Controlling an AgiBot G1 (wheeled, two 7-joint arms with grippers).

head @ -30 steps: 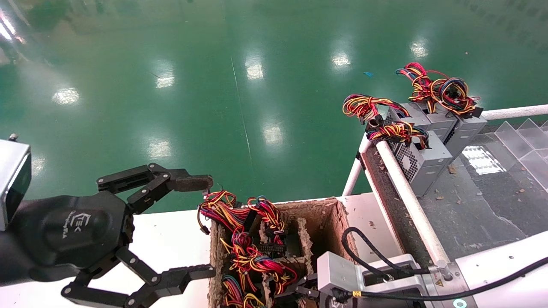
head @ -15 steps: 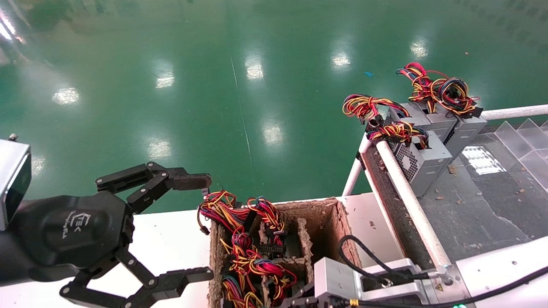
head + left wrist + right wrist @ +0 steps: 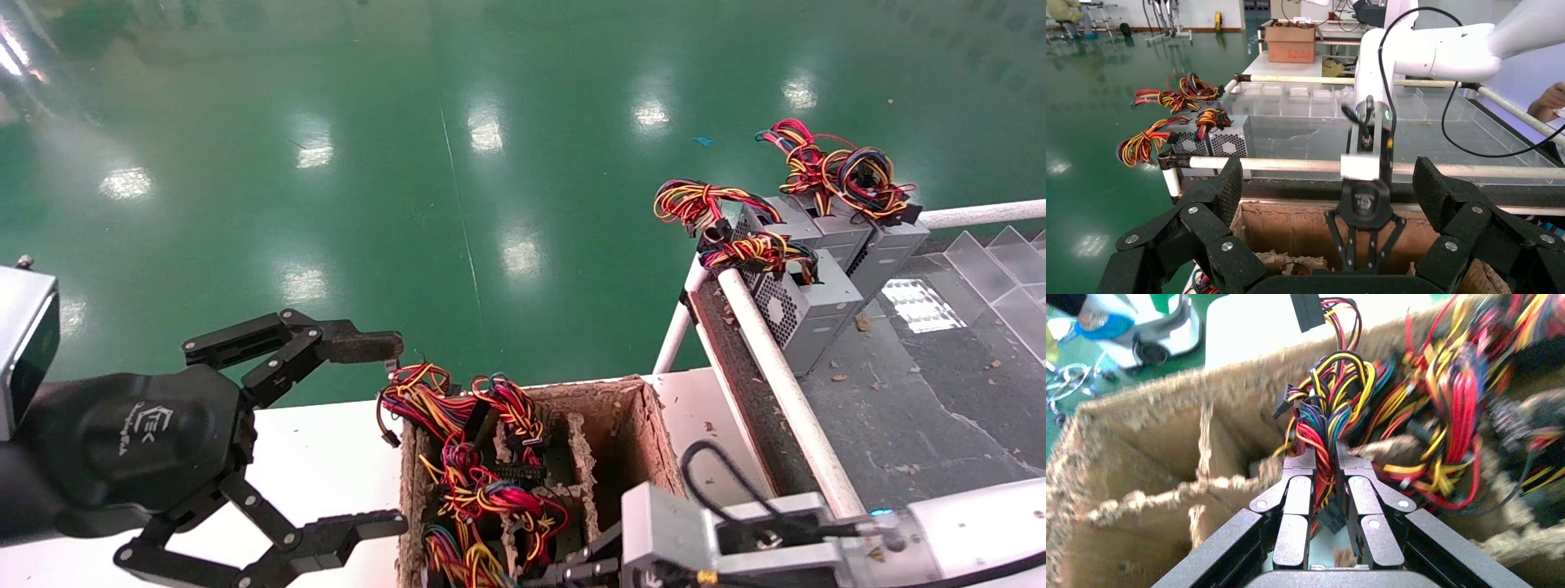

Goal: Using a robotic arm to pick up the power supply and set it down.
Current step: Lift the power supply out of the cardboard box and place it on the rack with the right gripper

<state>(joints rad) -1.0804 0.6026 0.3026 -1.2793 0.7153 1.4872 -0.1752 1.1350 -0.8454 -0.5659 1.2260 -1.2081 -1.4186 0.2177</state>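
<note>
- Since half a second earlier the right gripper [image 3: 1325,462] had shifted toward the right edge of the head view and risen a little over the cardboard box [image 3: 633,416]; the left gripper [image 3: 359,433] had not moved.
- What the right gripper held was only a wire bundle [image 3: 1333,410], red, yellow, black and blue strands, pinched between its fingers [image 3: 1300,478], which were drawn close together on it.
- The power supply itself, down in a box compartment behind a frayed divider [image 3: 1202,441], was hidden under the cables; its metal body could not be made out.
- Risk, as I judged it: lifting by the wires alone could let them slip through the pads, or the unit could swing and catch on the divider.
- Neighbouring cable tangles [image 3: 474,482] lay touching, so they might be dragged up too.
- Four finished units [image 3: 817,306] sat on the railed shelf [image 3: 772,367] to the right.
- The left gripper hung spread wide beside the box, over the white table [image 3: 327,457], idle.
</note>
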